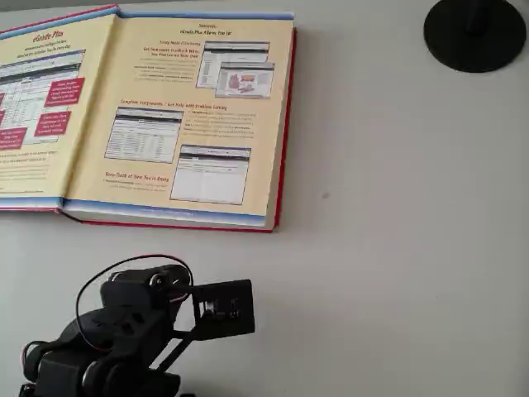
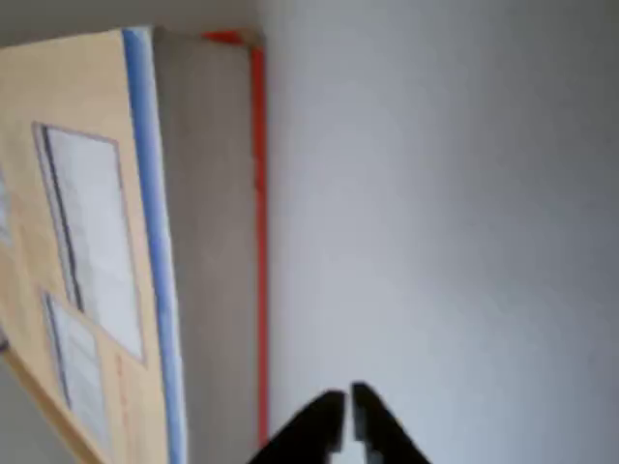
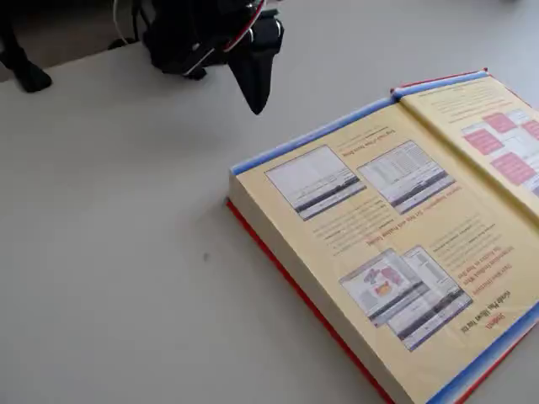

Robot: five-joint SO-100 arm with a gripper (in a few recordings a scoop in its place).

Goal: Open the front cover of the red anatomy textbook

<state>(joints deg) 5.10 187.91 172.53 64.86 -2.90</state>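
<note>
One large red-edged hardcover anatomy textbook (image 1: 198, 116) lies open on your pale grey table (image 1: 397, 207), its yellow-lined front cover (image 1: 41, 107) flat at overhead left. Your black claw (image 2: 346, 411) hangs pressed together, empty, apart from the book.

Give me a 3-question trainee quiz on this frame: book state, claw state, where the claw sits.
1. True or false: the front cover of the red anatomy textbook lies open flat, yellow inner side up.
2. Is the claw A) shut on the cover, B) shut and holding nothing, C) wide open?
3. Fill in: in the fixed view the claw hangs over the bare ____, apart from the book.

Key
1. True.
2. B; in the wrist view the tips nearly meet with nothing between them.
3. Table.
</note>
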